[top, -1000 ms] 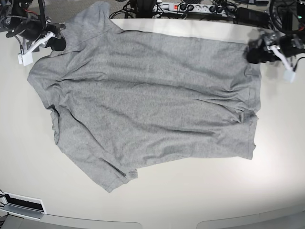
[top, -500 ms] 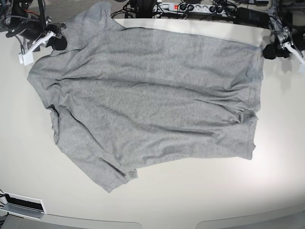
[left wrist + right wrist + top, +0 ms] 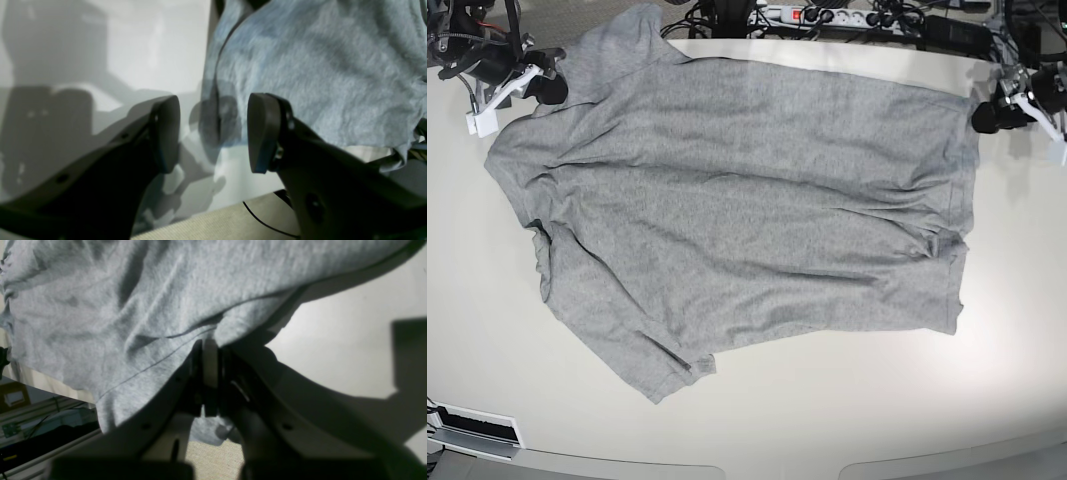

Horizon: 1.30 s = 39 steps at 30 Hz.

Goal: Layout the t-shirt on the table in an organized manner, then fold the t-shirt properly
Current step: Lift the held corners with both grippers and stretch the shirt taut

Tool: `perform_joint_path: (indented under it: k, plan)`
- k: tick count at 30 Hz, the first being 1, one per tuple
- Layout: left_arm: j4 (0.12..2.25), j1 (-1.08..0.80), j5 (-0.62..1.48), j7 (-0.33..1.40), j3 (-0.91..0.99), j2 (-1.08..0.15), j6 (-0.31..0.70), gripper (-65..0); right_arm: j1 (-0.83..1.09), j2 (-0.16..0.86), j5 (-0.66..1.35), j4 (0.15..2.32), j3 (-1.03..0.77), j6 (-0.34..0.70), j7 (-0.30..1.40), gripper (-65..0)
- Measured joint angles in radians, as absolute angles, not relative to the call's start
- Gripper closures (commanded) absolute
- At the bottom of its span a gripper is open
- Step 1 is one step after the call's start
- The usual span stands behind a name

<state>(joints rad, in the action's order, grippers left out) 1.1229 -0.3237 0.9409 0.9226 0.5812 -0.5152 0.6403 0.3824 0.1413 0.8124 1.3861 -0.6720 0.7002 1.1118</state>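
Note:
The heather-grey t-shirt [image 3: 747, 210] lies spread on the off-white table [image 3: 827, 400], plain side up, with a sleeve at the lower left and another hanging over the far edge. No lettering shows. My left gripper [image 3: 983, 117] is open and empty just off the shirt's far right corner. In the left wrist view [image 3: 213, 133] its jaws stand apart above the table, with the shirt's hem [image 3: 317, 66] just beyond them. My right gripper [image 3: 549, 90] is shut on the shirt's far left edge. In the right wrist view [image 3: 210, 350] it pinches a fold of fabric [image 3: 100, 306].
A power strip [image 3: 827, 15] and several cables lie beyond the table's far edge. A white box [image 3: 472, 428] sits off the near left corner. Bare tabletop runs along the near side and to the right of the shirt.
My left gripper moved right and now stands open beside the shirt's far right corner. The right gripper has stayed put.

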Motion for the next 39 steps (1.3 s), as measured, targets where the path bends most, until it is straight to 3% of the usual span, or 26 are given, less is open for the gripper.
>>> perform_joint_path:
  k: [10, 12, 16, 21, 30, 39]
  plan:
    - [1.126, -0.320, 1.002, 0.954, 0.482, -0.518, 0.666, -33.8, 0.382, 0.141, 0.827, 1.386, -0.672, 0.700, 1.131, 0.0]
    - [1.125, -0.319, 1.013, 0.958, 0.478, -0.517, 0.667, -26.8, 0.382, 0.141, 0.827, 1.386, -0.672, 0.700, 1.131, 0.0]
    - [1.121, -0.321, 1.000, 0.974, 0.478, -0.514, 0.663, 0.0, 0.382, 0.141, 0.827, 1.386, -0.672, 0.700, 1.132, 0.0]
    - [1.121, -0.318, 1.003, 0.988, 0.477, -0.518, 0.663, 0.0, 0.382, 0.146, 0.866, 1.386, -0.672, 0.696, 1.151, 0.0]
    - [1.134, -0.322, 1.145, 1.107, 0.475, -0.589, 0.690, 0.0, 0.388, 0.192, 1.143, 1.381, -0.671, 0.693, 1.399, 0.0]
    - [1.267, -0.378, 1.243, 1.149, 0.472, -0.657, 0.690, 0.0, 0.476, 0.188, 1.300, 1.562, -0.670, 0.693, 1.401, 0.0]
